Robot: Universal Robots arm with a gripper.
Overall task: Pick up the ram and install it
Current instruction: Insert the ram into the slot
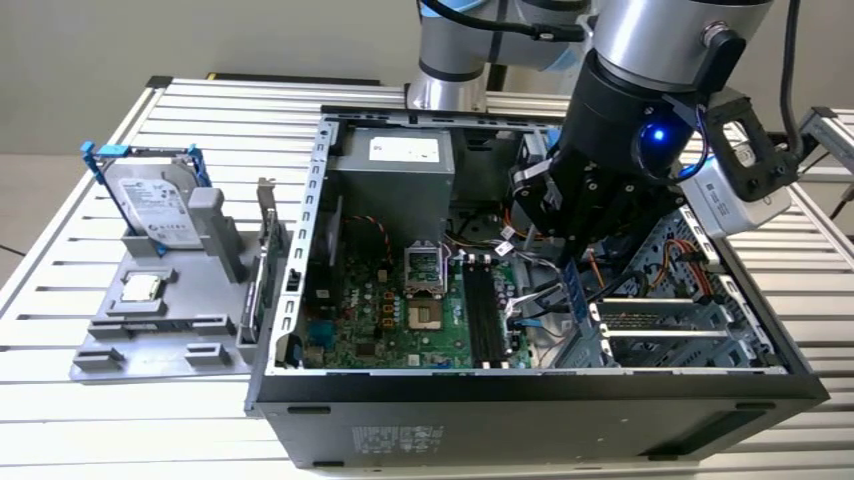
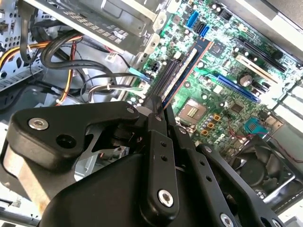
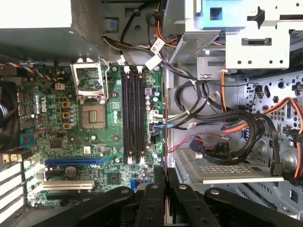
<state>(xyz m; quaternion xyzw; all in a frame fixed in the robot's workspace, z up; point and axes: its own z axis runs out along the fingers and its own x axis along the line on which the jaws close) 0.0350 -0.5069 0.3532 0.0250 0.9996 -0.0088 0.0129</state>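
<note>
i can read no word or number anywhere here. a white label (image 1: 404, 149) lies on the grey power supply (image 1: 398, 195), but i cannot make out its print. the hard drive (image 1: 127, 185) carries a pale sticker (image 1: 160, 215) with dark marks i cannot make out. a block of grey print (image 1: 407, 440) stands on the black outer wall of the computer case (image 1: 561, 425). in the first wrist view, white tags (image 3: 157, 46) hang among the cables (image 3: 227, 118), and the green board (image 3: 113, 123) bears small white lettering, none of it legible to me. the ram (image 1: 575, 285) clamped in my gripper (image 1: 571, 252) shows no print i can read.
</note>
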